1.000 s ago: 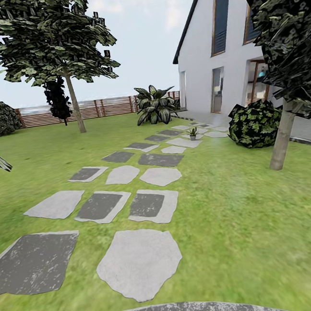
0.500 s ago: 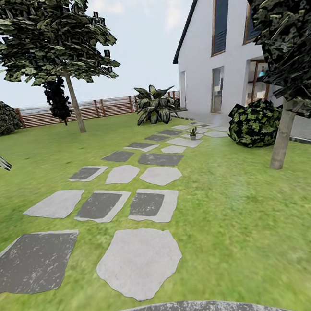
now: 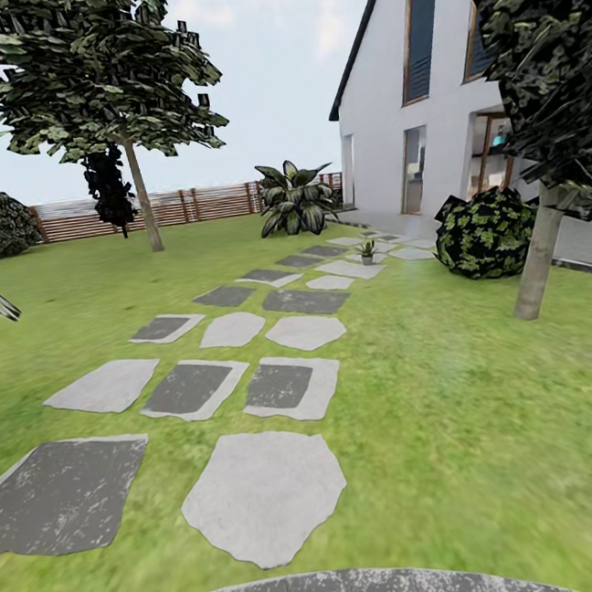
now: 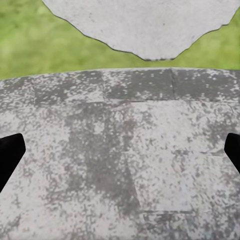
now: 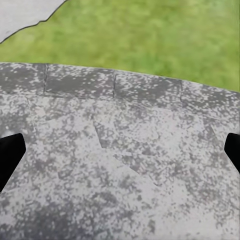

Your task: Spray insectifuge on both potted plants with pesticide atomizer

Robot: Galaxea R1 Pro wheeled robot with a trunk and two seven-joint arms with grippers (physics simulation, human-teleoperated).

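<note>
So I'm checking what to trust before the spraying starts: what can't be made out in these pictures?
- Potted plant, head view: far along the stepping stones, too small for leaf detail.
- Left hand, left wrist view: fingers cut off by the side edges.
- Right hand, right wrist view: the same.
- Right tree, head view: crown cut by the top and right edges.

Green lawn [image 3: 456, 406] — pale and dark grey stepping stones [image 3: 264, 497] — brown slatted fence [image 3: 194, 205].
</note>
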